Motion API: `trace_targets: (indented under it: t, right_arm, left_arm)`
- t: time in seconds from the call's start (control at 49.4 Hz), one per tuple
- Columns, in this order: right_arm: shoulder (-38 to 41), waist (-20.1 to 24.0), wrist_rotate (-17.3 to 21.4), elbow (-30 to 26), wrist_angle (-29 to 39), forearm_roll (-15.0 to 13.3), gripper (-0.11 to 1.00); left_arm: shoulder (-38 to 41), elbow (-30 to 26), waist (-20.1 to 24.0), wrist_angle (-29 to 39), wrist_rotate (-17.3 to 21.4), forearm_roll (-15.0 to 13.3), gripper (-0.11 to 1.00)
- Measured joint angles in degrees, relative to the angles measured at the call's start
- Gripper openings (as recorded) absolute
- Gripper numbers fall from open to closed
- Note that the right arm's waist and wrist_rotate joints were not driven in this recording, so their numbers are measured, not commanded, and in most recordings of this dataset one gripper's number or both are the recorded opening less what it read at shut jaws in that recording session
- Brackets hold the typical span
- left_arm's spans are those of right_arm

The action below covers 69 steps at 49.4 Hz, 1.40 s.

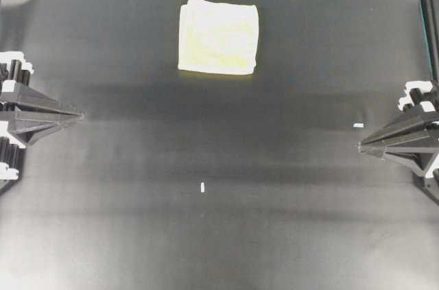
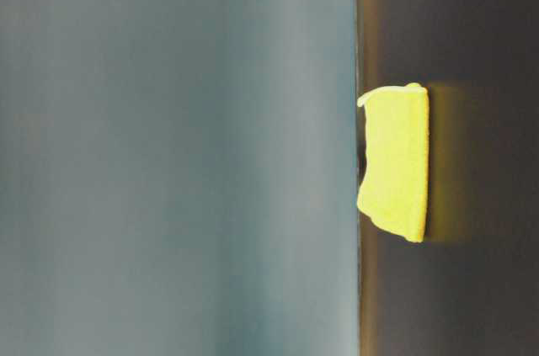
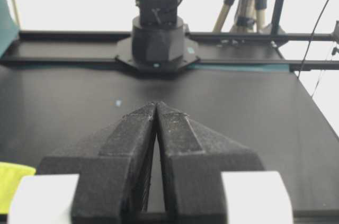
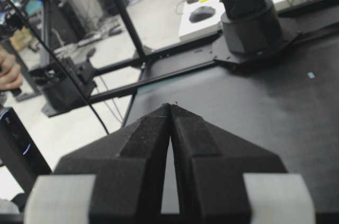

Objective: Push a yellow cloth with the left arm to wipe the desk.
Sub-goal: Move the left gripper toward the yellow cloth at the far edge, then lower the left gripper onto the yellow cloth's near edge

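From overhead, the yellow cloth (image 1: 218, 36) lies flat and roughly square near the desk's (image 1: 219, 235) far edge, sides parallel to it, well apart from the left gripper (image 1: 81, 116) and right gripper (image 1: 361, 145). Table-level shows the cloth's (image 2: 396, 162) broad face, foreshortened. Each wrist view shows its jaws pressed together, empty; the left catches a yellow corner (image 3: 11, 181).

A tripod (image 3: 244, 1) stands against bright white light; pale workshop floor (image 4: 159, 17) (cluttered) lies beyond.
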Motion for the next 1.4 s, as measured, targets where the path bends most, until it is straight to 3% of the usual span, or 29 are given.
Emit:
trace_targets:
  t: [0.182, 0.506, 0.689, 0.932, 1.074, 1.297, 1.398]
  right_arm:
    - [0.0, 0.0, 0.0, 0.0, 1.1, 0.0, 0.00]
    - [0.8, 0.0, 0.1, 0.0, 8.0, 0.1, 0.00]
    - [1.1, 0.0, 0.1, 0.4, 14.9, 0.0, 0.00]
    - [-0.5, 0.0, 0.0, 1.8, 16.4, 0.1, 0.00]
    - [-1.5, 0.0, 0.1, 2.4, 16.6, 0.0, 0.00]
    - [-1.9, 0.0, 0.1, 2.9, 17.7, 0.1, 0.00]
    - [-1.9, 0.0, 0.1, 2.9, 18.0, 0.0, 0.00]
  left_arm:
    - [3.9, -1.3, 2.7, -0.2, -0.3, 2.0, 0.00]
    - [18.1, -5.1, 9.7, -0.3, -1.1, 2.2, 0.00]
    - [29.1, -9.5, 14.4, -2.2, -1.1, 2.2, 0.00]
    - [47.5, -17.8, 19.2, -7.0, -1.0, 2.2, 0.05]
    - [56.9, -23.5, 22.6, -7.5, -1.1, 2.2, 0.20]
    - [67.7, -31.4, 25.8, -5.8, -1.1, 2.2, 0.67]
    - [71.5, -35.3, 26.6, -3.1, -1.2, 2.2, 0.80]
